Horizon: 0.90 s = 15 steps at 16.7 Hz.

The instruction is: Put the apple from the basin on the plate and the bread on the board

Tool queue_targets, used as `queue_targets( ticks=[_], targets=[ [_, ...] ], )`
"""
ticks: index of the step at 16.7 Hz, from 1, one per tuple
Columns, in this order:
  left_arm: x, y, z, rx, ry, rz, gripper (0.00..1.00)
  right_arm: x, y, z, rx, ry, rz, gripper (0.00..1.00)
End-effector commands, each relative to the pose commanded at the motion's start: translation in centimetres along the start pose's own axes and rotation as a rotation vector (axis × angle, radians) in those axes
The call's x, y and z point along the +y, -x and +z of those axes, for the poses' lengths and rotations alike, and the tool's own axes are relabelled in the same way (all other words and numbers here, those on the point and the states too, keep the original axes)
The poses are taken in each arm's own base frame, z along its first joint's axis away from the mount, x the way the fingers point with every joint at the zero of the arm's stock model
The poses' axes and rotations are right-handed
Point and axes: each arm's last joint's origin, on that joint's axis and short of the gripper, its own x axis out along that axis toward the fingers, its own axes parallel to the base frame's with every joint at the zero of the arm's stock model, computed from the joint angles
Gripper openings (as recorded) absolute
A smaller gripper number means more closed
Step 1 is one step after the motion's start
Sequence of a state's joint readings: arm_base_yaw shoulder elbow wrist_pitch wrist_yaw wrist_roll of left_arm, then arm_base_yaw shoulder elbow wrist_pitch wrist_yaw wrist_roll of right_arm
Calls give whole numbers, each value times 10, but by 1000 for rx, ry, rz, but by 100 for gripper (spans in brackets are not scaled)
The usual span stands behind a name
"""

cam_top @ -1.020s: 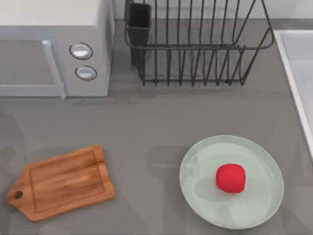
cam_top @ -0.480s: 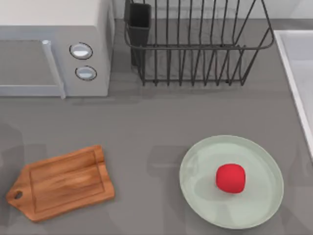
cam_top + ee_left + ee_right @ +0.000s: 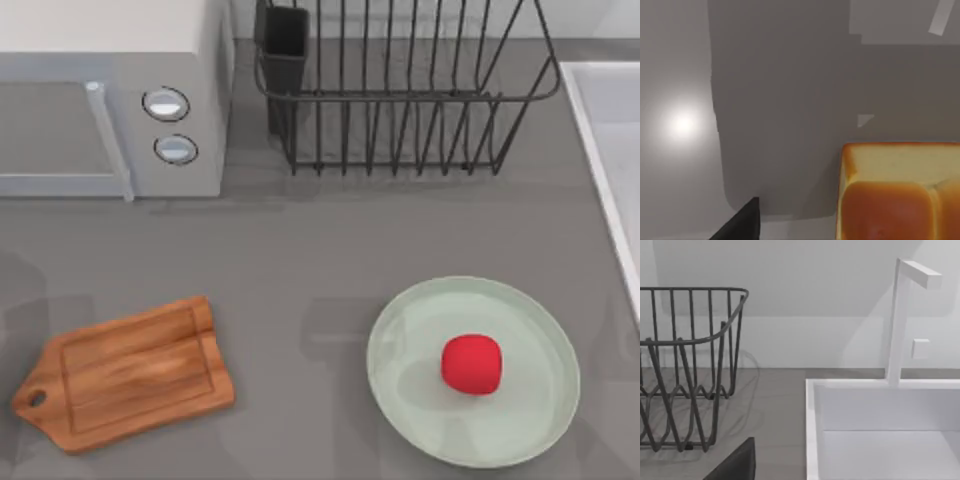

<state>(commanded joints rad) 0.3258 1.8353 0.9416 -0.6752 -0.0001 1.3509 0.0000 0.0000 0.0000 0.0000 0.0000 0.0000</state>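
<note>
While the apple (image 3: 471, 364) sits on the plate (image 3: 400, 340), the bread (image 3: 900, 195) lies just beside my left hand (image 3: 740, 225), whose grip I cannot tell; board (image 3: 125, 372) bare.

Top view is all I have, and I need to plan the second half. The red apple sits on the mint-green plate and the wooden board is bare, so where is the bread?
Observer: The small golden-brown loaf of bread is in the left wrist view, close to that camera, against a grey surface.
Operator: Is it top side up?
Observer: Its glossy bun-like bumps face the camera.
Operator: What surrounds the white-rimmed basin?
Observer: In the right wrist view, a white angular tap stands behind it, and the black wire rack stands apart from it on the counter.
</note>
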Motion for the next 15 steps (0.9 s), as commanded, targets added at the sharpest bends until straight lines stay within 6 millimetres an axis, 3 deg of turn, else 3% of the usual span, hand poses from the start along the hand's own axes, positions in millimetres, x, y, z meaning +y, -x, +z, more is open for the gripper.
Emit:
queue_targets(
  ticks=[10,15],
  targets=[
    [0,0,0,0,0,0,2,0,0,0,0,0,0,100],
    [0,0,0,0,0,0,0,0,0,0,0,0,0,100]
  ],
)
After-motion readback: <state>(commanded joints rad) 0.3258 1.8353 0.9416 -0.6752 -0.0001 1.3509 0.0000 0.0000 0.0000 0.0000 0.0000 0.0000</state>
